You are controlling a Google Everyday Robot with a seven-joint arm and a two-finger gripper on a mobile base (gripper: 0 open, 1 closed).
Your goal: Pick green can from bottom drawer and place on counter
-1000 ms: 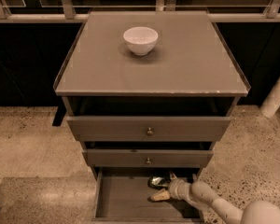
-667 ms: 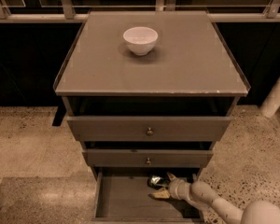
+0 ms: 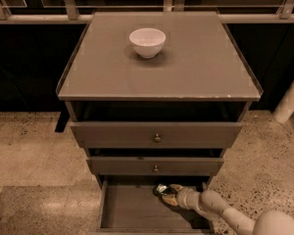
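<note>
The green can (image 3: 161, 189) is a small shiny green-and-silver can lying at the back right of the bottom drawer (image 3: 132, 212), which is pulled out. My gripper (image 3: 169, 194) reaches into that drawer from the lower right on a white arm, and its tan fingers (image 3: 170, 199) sit right at the can, one above and one below it. The counter (image 3: 186, 67) is the broad grey cabinet top above, with a white bowl (image 3: 147, 42) on its far middle.
Two upper drawers with small round knobs (image 3: 157, 138) stand partly open above the bottom drawer and overhang its back. Speckled floor lies on both sides. A white post (image 3: 291, 99) stands at the right. A pale railing runs behind the cabinet.
</note>
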